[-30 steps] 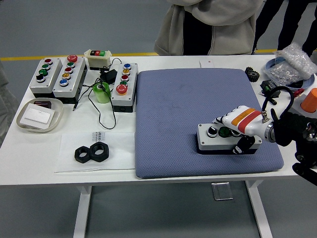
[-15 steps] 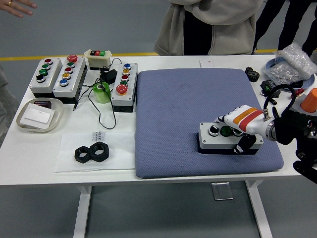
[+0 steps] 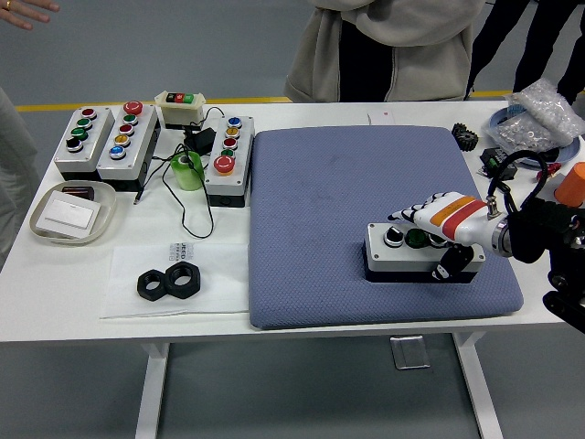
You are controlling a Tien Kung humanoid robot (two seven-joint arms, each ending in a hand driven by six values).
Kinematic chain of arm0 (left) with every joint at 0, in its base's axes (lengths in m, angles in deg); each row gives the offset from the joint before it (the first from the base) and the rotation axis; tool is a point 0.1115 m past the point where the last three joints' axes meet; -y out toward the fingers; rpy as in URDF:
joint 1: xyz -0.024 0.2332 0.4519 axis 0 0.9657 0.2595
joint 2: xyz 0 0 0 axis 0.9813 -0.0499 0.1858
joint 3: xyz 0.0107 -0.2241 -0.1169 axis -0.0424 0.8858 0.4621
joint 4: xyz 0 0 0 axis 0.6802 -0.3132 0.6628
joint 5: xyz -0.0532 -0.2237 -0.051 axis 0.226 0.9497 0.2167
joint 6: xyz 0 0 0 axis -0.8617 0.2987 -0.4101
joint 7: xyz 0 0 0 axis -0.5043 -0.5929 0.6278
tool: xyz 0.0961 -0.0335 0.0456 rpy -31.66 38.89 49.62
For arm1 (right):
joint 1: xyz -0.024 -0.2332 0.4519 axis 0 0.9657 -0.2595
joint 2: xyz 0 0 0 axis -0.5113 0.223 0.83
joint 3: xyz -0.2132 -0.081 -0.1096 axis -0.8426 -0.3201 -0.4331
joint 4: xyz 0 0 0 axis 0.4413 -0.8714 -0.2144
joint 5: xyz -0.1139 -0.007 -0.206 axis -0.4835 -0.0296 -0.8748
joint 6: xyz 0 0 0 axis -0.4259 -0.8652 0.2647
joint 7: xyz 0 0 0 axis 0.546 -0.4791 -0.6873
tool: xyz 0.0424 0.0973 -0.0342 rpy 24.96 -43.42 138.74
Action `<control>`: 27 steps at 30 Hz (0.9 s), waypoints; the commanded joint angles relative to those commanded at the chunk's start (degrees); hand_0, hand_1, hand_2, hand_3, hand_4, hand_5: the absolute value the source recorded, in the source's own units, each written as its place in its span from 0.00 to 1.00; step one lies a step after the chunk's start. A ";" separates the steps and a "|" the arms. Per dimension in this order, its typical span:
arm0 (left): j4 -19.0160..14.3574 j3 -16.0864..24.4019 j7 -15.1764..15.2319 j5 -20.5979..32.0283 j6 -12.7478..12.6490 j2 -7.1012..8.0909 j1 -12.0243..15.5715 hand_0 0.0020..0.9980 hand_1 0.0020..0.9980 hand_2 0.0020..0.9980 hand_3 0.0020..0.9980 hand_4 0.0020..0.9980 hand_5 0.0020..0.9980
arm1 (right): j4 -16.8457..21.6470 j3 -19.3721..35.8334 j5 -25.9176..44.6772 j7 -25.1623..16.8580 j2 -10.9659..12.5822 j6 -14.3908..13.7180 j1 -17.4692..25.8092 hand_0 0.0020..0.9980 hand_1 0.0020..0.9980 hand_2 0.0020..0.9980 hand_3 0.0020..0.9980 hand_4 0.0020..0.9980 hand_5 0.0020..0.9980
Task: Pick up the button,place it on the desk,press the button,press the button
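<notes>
1. The grey button box (image 3: 416, 252) sits on the blue mat (image 3: 366, 219) near its right front corner, already set down on the desk (image 3: 91, 302). A black-capped and a green button show on its lid; any further buttons are hidden under the hand.

2. The right robot hand (image 3: 437, 222), white with an orange and red band, comes in from the right edge and lies over the right half of the box. Its fingers (image 3: 409, 212) stretch out loosely toward the left above the buttons, not closed around anything. The thumb (image 3: 447, 268) hangs down against the box's front face. Whether a fingertip is touching a button cannot be told from this view.

3. Risk: the box is loose on a soft mat. A push that comes in slanted instead of straight down could likely slide or tip it toward the left, and the press would not register.

4. Risk: the buttons stand close together, and several fingers hover over them at once. A wide, flat press may catch the wrong cap or two at a time.

5. Risk: the thumb on the front face could drag the box forward toward the mat's edge when the wrist drops.

6. The left arm is out of view. A person (image 3: 393, 46) in a light jacket stands at the far side, hands not on the desk.
</notes>
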 joint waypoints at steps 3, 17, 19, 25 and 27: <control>0.00 -0.02 0.00 0.02 0.00 0.00 0.00 0.70 0.83 0.89 0.83 0.64 1.00 | 0.57 0.58 0.25 0.29 0.23 0.94 0.16 0.95 0.82 0.96 1.00 0.96 0.15; 0.02 0.08 -0.09 -0.14 -0.05 -0.05 0.07 0.70 0.83 0.89 0.83 0.64 1.00 | 9.36 13.79 11.86 3.02 3.50 8.53 4.03 0.98 0.85 0.97 1.00 0.99 0.22; 0.03 0.14 -0.11 -0.24 -0.05 -0.05 0.16 0.70 0.83 0.89 0.83 0.64 1.00 | 10.59 16.32 15.37 3.46 4.13 6.34 5.20 0.98 0.86 0.97 1.00 1.00 0.27; 0.07 0.59 -0.29 -0.91 -0.12 -0.08 0.47 0.70 0.84 0.89 0.83 0.64 1.00 | 12.71 21.38 28.56 6.13 5.79 -5.24 8.00 0.87 0.77 0.88 1.00 0.86 0.42; 0.09 0.75 -0.35 -1.12 -0.14 -0.10 0.58 0.70 0.84 0.89 0.83 0.64 1.00 | 13.07 22.72 31.90 6.90 6.51 -8.51 8.81 0.87 0.77 0.88 1.00 0.86 0.42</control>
